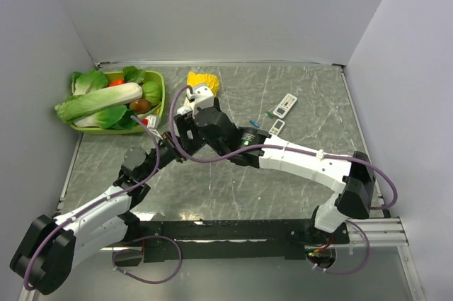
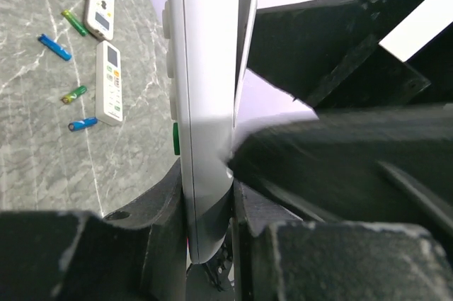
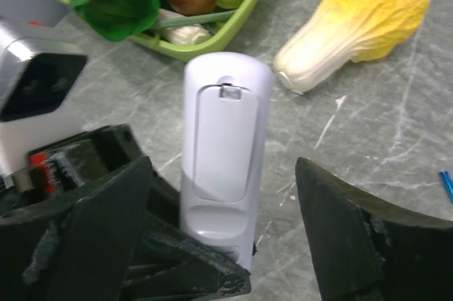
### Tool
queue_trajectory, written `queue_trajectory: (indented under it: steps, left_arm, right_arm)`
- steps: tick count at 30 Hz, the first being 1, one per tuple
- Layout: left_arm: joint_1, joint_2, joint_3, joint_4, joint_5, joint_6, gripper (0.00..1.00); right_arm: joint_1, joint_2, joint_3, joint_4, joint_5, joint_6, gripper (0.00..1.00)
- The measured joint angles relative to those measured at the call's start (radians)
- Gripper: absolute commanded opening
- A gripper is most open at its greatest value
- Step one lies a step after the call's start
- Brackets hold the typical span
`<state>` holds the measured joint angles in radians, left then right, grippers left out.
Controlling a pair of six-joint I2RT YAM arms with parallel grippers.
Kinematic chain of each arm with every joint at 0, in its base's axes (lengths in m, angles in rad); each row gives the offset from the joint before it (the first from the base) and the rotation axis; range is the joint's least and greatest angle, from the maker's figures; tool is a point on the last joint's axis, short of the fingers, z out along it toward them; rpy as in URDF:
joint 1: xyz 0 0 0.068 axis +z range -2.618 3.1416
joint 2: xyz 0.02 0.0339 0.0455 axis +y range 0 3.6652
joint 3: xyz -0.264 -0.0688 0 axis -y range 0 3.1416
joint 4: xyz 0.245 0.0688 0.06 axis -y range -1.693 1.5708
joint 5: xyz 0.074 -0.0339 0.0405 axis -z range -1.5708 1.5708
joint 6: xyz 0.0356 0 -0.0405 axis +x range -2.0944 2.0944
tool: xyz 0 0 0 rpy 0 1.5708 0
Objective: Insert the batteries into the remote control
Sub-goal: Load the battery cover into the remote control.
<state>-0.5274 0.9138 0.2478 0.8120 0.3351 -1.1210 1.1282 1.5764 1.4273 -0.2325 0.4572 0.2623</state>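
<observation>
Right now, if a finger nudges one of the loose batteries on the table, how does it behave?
Likely rolls: the blue battery is a thin cylinder lying on its side. May skid too; the table looks smooth. Probably light, being tiny beside the white remote.

Three remote controls show. The standing remote point(image 3: 225, 152) fills the centre of the right wrist view. The upper remote point(image 2: 98, 9) and lower remote point(image 2: 108, 81) lie in the upper left of the left wrist view.

Four batteries lie around those two: an upper green battery point(image 2: 73, 22), a lower green battery point(image 2: 73, 94), an upper blue battery point(image 2: 54, 47) and a lower blue battery point(image 2: 83, 124).

There is one yellow cabbage point(image 3: 361, 21) and one green basket point(image 1: 163, 95), whose heaped vegetables are too overlapped to count. There are two arms, the left arm point(image 1: 92, 219) and the right arm point(image 1: 304, 159).
</observation>
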Motion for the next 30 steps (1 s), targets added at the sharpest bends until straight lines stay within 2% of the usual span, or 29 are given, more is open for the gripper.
queue_trajectory:
  steps: [7,15,23,30]
  left_arm:
    - [0.0,0.012,-0.001,0.055,0.023,0.0,0.02]
    - [0.0,0.023,-0.001,0.134,0.072,0.001,0.02]
    - [0.0,0.044,-0.001,0.254,0.143,0.0,0.02]
    - [-0.003,0.059,-0.001,0.342,0.194,-0.003,0.02]
  right_arm:
    - [-0.035,-0.093,0.022,-0.026,-0.204,-0.04,1.0]
    - [-0.274,-0.22,0.023,-0.007,-0.608,0.061,1.0]
    - [-0.343,-0.206,-0.031,0.065,-0.879,0.172,0.99]
    - [-0.386,-0.163,-0.094,0.147,-1.014,0.26,0.95]
